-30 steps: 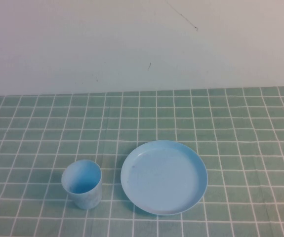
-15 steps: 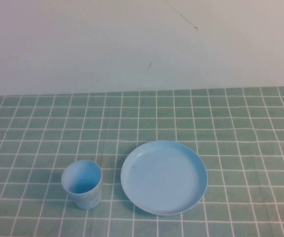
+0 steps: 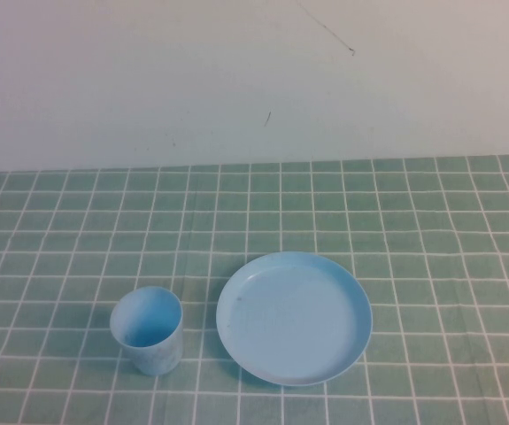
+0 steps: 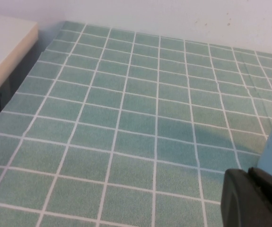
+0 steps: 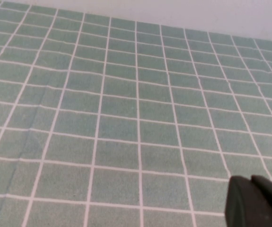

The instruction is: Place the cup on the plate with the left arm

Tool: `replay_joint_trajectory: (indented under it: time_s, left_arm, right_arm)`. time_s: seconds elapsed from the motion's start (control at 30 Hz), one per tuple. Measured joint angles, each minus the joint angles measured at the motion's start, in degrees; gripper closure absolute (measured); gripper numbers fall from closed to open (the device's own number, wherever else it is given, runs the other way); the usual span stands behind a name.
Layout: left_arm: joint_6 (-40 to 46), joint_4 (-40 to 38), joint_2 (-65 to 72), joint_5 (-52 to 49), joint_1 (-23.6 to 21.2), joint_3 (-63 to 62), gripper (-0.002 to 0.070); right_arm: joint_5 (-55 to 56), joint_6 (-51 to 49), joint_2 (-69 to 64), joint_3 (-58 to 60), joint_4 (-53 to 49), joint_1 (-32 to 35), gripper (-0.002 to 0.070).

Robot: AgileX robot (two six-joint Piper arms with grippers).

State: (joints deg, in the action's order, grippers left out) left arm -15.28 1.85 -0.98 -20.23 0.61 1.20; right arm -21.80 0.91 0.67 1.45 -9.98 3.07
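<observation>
While the cup is standing beside the plate untouched, the left hand is sitting near it, the right hand parked apart; both grippers are shut on nothing. Next: approach and grasp.

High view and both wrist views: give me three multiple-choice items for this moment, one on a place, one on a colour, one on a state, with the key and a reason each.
1. Where does the cup stand relative to the plate?
A. on the plate
B. on the cloth to the robot's left of the plate
C. behind the plate, by the wall

2. What colour are the cup and plate?
A. both light blue
B. cup red, plate white
C. both green

3. What state is the cup in?
A. tipped on its side
B. upside down
C. upright, mouth up, ungrasped

Key: 1 B, a strip of checked tablecloth shows between them. 2 A, both match in the high view. 3 C, its open rim faces up; the left tool and the right tool appear only as dark edges in their own wrist views, neither reaching into the high view.
</observation>
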Motion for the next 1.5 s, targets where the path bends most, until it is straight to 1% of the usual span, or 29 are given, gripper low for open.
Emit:
replay_joint_trajectory:
  time_s: [0.23, 0.3, 0.37, 0.5, 0.57, 0.77, 0.83, 0.9, 0.97, 1.0, 1.07, 1.13, 1.17, 1.23, 1.3, 1.37, 1.43, 1.5]
  left_arm:
    - [0.0, 0.1, 0.0, 0.6, 0.0, 0.0, 0.0678]
    - [-0.1, 0.1, 0.0, 2.1, 0.0, 0.1, 0.0678]
    - [-0.1, 0.1, 0.0, 6.4, 0.0, 0.4, 0.0678]
    - [-0.1, 0.1, 0.0, 21.7, 0.0, 0.5, 0.0678]
    - [-0.1, 0.2, 0.0, 31.5, 0.0, 0.5, 0.0678]
    - [3.6, -0.3, 0.0, 57.6, 0.0, 0.5, 0.0678]
    - [4.5, -1.9, 0.0, 65.9, 0.0, 0.5, 0.0678]
    - [5.4, -5.1, 0.0, 75.6, 0.0, 0.5, 0.0678]
    - [5.8, -10.1, 0.0, 83.2, 0.0, 0.3, 0.0678]
    - [5.2, -14.0, 0.0, 84.6, 0.0, -0.6, 0.0678]
    - [3.5, -22.7, 0.0, 84.5, 0.0, -4.8, 0.0678]
    - [3.6, -33.7, 0.0, 80.6, 0.0, -11.5, 0.0678]
    - [5.3, -37.3, 0.0, 78.0, 0.0, -14.6, 0.0678]
    - [12.6, -44.0, 0.0, 70.3, 0.0, -22.9, 0.0678]
    - [21.2, -46.3, 1.1, 63.8, 0.0, -30.4, 0.0678]
    - [29.1, -46.4, 3.8, 58.9, 0.0, -37.4, 0.0678]
    - [37.4, -46.3, 8.0, 56.7, 0.0, -44.1, 0.0678]
    - [43.0, -46.6, 12.6, 55.0, 0.0, -49.6, 0.0678]
  right_arm:
    - [0.0, 0.0, 0.0, 0.0, 0.0, 0.0, 0.0678]
    - [0.0, 0.0, 0.0, 0.0, 0.0, 0.0, 0.0678]
    - [0.0, 0.0, 0.0, 0.0, 0.0, 0.0, 0.0678]
    - [0.0, 0.0, 0.0, 0.0, 0.0, 0.0, 0.0678]
    - [0.0, 0.0, 0.0, 0.0, 0.0, 0.0, 0.0678]
    - [0.0, 0.0, 0.0, 0.0, 0.0, 0.0, 0.0678]
    - [0.0, 0.0, 0.0, 0.0, 0.0, 0.0, 0.0678]
    - [0.0, 0.0, 0.0, 0.0, 0.0, 0.0, 0.0678]
    - [0.0, 0.0, 0.0, 0.0, 0.0, 0.0, 0.0678]
    - [0.0, 0.0, 0.0, 0.0, 0.0, 0.0, 0.0678]
    - [0.0, 0.0, 0.0, 0.0, 0.0, 0.0, 0.0678]
    - [0.0, 0.0, 0.0, 0.0, 0.0, 0.0, 0.0678]
    - [0.0, 0.0, 0.0, 0.0, 0.0, 0.0, 0.0678]
    - [0.0, 0.0, 0.0, 0.0, 0.0, 0.0, 0.0678]
    - [0.0, 0.0, 0.0, 0.0, 0.0, 0.0, 0.0678]
    - [0.0, 0.0, 0.0, 0.0, 0.0, 0.0, 0.0678]
    - [0.0, 0.0, 0.0, 0.0, 0.0, 0.0, 0.0678]
    - [0.0, 0.0, 0.0, 0.0, 0.0, 0.0, 0.0678]
